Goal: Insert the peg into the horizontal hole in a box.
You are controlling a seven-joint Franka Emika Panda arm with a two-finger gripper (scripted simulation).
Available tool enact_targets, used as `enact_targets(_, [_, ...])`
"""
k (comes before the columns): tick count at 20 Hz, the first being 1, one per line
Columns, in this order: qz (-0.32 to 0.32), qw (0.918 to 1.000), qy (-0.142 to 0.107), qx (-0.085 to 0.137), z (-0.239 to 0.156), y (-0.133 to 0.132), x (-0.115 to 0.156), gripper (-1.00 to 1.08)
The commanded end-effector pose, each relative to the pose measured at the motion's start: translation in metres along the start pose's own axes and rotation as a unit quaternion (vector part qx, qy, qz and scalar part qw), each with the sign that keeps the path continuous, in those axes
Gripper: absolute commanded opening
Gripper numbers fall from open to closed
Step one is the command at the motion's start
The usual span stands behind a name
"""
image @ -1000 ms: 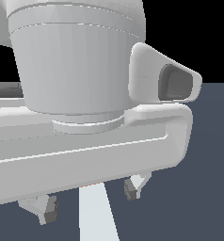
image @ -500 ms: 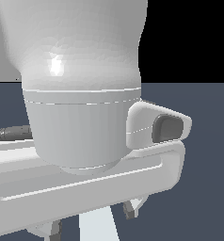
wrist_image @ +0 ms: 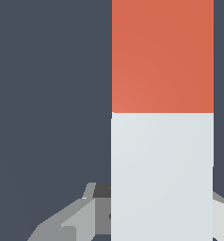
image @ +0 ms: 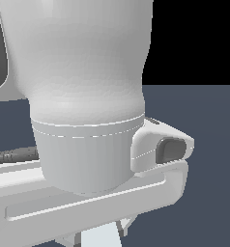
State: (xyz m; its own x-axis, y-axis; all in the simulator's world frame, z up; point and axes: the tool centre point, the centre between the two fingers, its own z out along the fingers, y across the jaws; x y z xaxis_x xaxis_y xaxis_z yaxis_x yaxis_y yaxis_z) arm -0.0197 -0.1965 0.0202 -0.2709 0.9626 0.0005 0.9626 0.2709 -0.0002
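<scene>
Sinking lower than before, claw [wrist_image: 162,216] straddles peg [wrist_image: 162,141] (grip unclear).

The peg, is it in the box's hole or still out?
Out. The wrist view shows part of the orange-red end of the peg bare against plain dark ground, and neither view shows a box or hole.

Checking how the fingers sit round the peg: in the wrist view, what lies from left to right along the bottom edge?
Dark floor → grey finger → white part of the peg → pale finger.
</scene>
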Motion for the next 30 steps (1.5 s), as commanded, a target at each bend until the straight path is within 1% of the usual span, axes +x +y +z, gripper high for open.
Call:
enact_targets(1, [0.000,1.0000,0.000,0.000,0.000,0.000,0.000,-1.00])
enact_targets(10, [0.001,1.0000,0.000,0.000,0.000,0.000,0.002,-1.00])
enact_targets(16, [0.012,0.9999,0.000,0.000,-0.004,0.000,0.021,-1.00])
enact_targets(22, [0.033,0.9994,0.000,0.000,-0.010,0.000,0.059,-1.00])
enact_targets(30, [0.074,0.9973,0.000,0.000,-0.023,0.006,0.132,-1.00])
